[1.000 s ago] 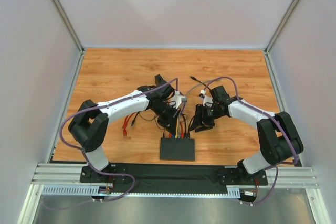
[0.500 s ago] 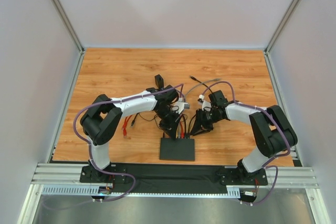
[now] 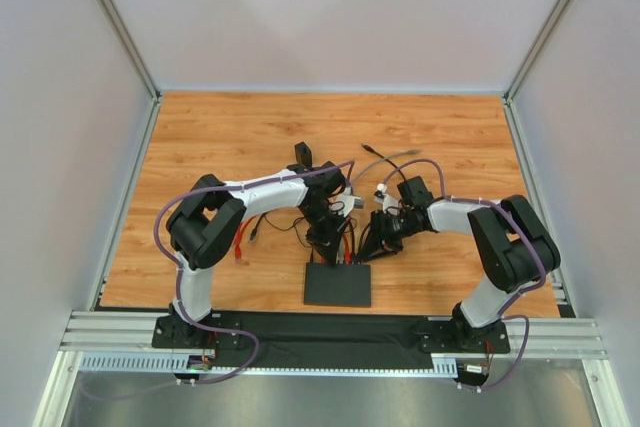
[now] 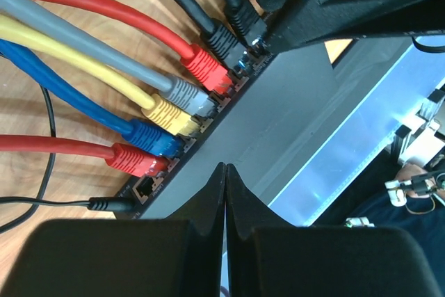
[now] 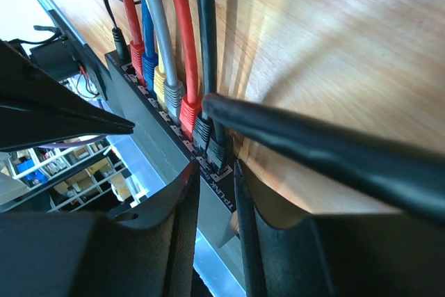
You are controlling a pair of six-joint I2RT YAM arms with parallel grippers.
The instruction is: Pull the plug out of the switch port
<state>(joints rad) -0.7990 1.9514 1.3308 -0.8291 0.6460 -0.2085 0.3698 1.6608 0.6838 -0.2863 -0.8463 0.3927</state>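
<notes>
Switch [image 3: 337, 285] by bench [image 3: 200, 127] front edge, left end effector [image 4: 224, 170] clenched empty, right end effector [image 5: 217, 169] a bit open beside black plug [image 5: 220, 148].

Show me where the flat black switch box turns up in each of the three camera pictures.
Top external: the switch lies low in the centre, between the two arms.
Left wrist: it crosses the middle on a slant.
Right wrist: it is a dark strip at lower left.
Shared landmark: the row of coloured plugs along its socket edge.
</notes>
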